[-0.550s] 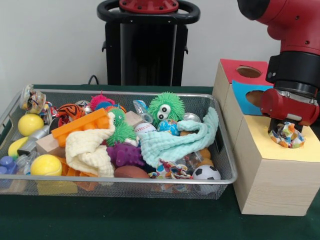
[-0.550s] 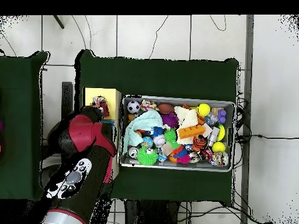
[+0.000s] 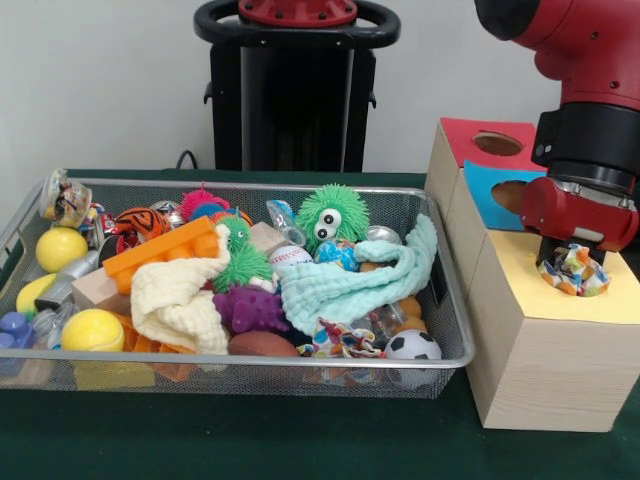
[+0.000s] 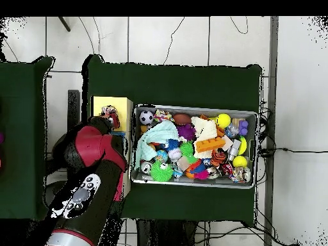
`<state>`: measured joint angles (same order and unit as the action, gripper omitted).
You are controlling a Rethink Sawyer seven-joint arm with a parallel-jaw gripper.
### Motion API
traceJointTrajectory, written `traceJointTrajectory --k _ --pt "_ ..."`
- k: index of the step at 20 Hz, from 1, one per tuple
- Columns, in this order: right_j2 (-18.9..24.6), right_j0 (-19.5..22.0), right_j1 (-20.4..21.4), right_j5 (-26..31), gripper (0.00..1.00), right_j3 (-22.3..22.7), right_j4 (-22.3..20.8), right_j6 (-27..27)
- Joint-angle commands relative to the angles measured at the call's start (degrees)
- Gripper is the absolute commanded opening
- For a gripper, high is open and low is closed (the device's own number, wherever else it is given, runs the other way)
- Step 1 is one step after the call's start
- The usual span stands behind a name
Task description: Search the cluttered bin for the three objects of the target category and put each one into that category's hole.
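Observation:
My gripper [image 3: 572, 258] hangs over the yellow paper face [image 3: 515, 272] of the near wooden box and is shut on a printed cloth [image 3: 574, 272] with coloured spots, which touches or hovers just above that face. The round hole is hidden under the cloth and gripper. The cloth also shows in the overhead view [image 4: 111, 118] on the yellow face [image 4: 102, 104]. A second printed cloth [image 3: 338, 338] lies at the front of the wire-mesh bin [image 3: 250, 185], next to a small football; it also shows in the overhead view [image 4: 164, 116]. I see no third printed cloth.
A mint-green cloth [image 3: 350, 282] and a cream-yellow cloth [image 3: 180, 298] lie over toys in the bin. Behind the yellow box stand the blue-faced box [image 3: 483, 190] and the red-faced box [image 3: 465, 133]. The arm [image 4: 90, 166] covers the boxes from above.

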<state>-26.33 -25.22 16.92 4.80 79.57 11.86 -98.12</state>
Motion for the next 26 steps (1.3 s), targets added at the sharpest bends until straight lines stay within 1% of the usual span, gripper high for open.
traceJointTrajectory --k 1,2,13,18,23,24,26 --pt "7.93 0.72 -7.01 10.13 1.0 3.59 -2.97 -4.86" --pt "7.93 0.71 -7.02 10.14 0.0 3.55 -3.05 -4.76" --pt "7.8 0.65 -7.11 10.78 0.0 3.25 -3.14 -4.55" --pt "7.19 0.37 -7.08 14.27 0.0 2.65 -2.73 -4.38" --pt "7.05 0.23 -7.16 15.33 0.0 2.4 -2.81 -4.26" --pt "7.03 0.21 -7.18 15.54 1.0 2.3 -2.95 -4.25" --pt "7.02 0.19 -7.19 15.77 1.0 2.26 -3.0 -4.21"
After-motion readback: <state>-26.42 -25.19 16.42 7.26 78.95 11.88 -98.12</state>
